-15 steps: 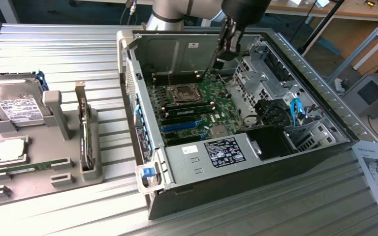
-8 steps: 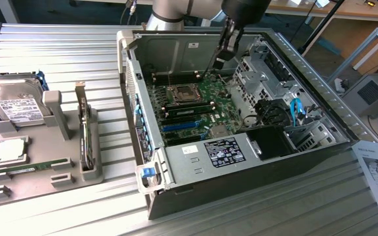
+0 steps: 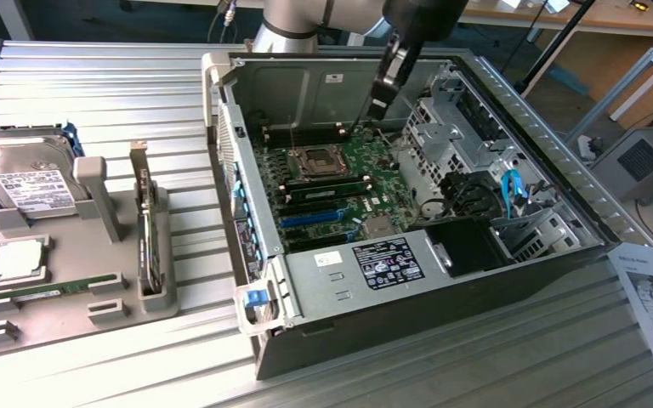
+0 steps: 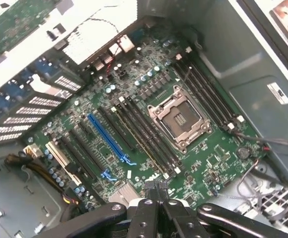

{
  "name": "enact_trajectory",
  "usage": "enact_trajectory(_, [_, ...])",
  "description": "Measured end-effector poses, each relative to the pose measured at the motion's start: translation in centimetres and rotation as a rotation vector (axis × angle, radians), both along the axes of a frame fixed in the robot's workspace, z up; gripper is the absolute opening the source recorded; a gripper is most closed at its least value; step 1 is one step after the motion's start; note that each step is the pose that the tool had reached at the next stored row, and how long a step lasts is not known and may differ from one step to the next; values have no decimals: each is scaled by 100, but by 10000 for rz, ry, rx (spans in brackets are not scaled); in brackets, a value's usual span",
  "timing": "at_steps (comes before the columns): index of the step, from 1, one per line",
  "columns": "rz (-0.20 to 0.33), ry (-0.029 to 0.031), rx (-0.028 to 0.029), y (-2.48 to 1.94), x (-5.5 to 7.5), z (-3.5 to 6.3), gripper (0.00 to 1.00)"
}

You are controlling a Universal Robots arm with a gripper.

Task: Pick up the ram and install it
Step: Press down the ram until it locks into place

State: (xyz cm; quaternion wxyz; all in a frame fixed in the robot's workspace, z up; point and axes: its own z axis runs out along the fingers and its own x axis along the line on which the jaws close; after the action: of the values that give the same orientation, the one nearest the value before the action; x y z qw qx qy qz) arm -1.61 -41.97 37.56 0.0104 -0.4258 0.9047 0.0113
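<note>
One open computer case (image 3: 417, 255) holds one motherboard (image 4: 149, 124) with one empty CPU socket (image 4: 180, 121). One grey tray (image 3: 65, 289) carries one hard drive (image 3: 26, 183), one processor (image 3: 14, 259), one ram (image 3: 48, 291), one upright card (image 3: 145, 246).

Place: a robotics lab or electronics workshop.
Bench: ribbed metal table (image 3: 99, 357).
Workpiece: open computer case (image 3: 417, 221), its motherboard (image 4: 149, 124) below the fingers.
Fixtures: grey parts tray (image 3: 65, 255) with hard drive (image 3: 26, 183).
Background: wooden desks (image 3: 633, 17).
</note>
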Motion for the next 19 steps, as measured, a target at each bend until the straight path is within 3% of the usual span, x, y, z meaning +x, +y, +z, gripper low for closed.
enact_trajectory(10, [-2024,0,1,0,0,0,11])
enact_trajectory(19, [-3503,0,1,0,0,0,11])
